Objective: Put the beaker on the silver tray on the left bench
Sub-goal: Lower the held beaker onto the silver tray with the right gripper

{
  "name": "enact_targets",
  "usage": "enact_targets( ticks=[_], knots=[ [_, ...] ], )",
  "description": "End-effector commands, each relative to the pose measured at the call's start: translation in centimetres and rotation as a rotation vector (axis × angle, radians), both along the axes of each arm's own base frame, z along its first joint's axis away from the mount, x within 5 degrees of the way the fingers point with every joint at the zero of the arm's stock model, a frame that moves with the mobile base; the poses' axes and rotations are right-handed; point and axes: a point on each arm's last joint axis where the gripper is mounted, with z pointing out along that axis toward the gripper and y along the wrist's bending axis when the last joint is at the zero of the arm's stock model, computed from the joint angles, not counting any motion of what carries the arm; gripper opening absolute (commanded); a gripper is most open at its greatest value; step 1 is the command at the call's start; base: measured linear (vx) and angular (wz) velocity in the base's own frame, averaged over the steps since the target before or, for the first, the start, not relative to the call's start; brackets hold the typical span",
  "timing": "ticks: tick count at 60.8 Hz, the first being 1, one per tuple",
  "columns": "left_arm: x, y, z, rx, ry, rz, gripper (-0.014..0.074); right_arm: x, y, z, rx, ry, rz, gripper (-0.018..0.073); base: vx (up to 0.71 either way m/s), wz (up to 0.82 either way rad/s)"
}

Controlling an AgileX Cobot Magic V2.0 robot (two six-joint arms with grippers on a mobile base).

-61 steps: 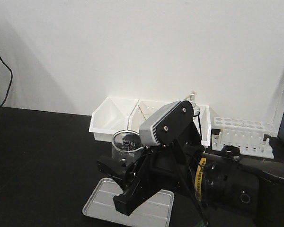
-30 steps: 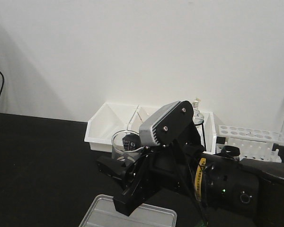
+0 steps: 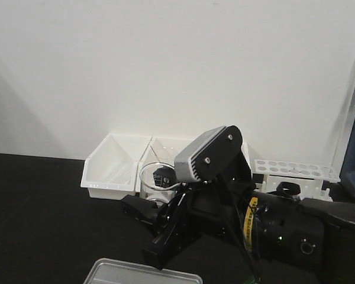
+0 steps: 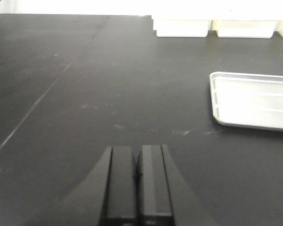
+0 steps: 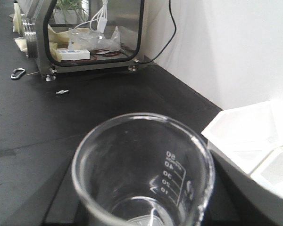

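1. My right gripper (image 3: 149,207) clamps the beaker (image 5: 144,172), held up off the left bench (image 4: 85,94).
2. Silver tray (image 4: 254,103) lies on the bench, toward its front edge.
3. Left gripper (image 4: 137,181) has its jaws pressed together, empty.

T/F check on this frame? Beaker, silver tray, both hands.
1. The beaker sits in the silver tray. False: the right hand holds it above the bench, beyond the tray.
2. The left hand is shut with nothing in it. True.
3. The silver tray is empty. True.
4. The beaker holds pink liquid. False: it looks clear and empty in the right wrist view.
5. White bins stand by the wall behind the beaker. True.
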Motion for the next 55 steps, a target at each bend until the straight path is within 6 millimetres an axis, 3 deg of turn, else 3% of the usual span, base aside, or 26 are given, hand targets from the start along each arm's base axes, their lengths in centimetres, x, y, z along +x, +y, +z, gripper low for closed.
enact_targets(
  ticks=[1, 23, 42, 55],
  knots=[
    [0.2, 0.0, 0.1, -0.009, -0.065, 0.0, 0.0001, -0.7, -0.4, 2.4, 0.068, -0.045, 0.012, -0.0011, 0.05, -0.11],
    [0.2, 0.0, 0.1, -0.009, -0.065, 0.0, 0.0001, -0.2, -0.3, 1.8, 0.049, -0.035, -0.007, -0.0011, 0.03, -0.07],
    [0.2, 0.0, 0.1, -0.009, -0.065, 0.0, 0.0001, 5.1, 3.2, -3.6, -0.095, 0.024, -0.021, -0.0011, 0.0, 0.0],
    [0.2, 0.0, 0.1, -0.009, -0.065, 0.0, 0.0001, 8.5, 5.7, -9.4, -0.079, 0.187, -0.024, -0.0011, 0.0, 0.0]
  ],
)
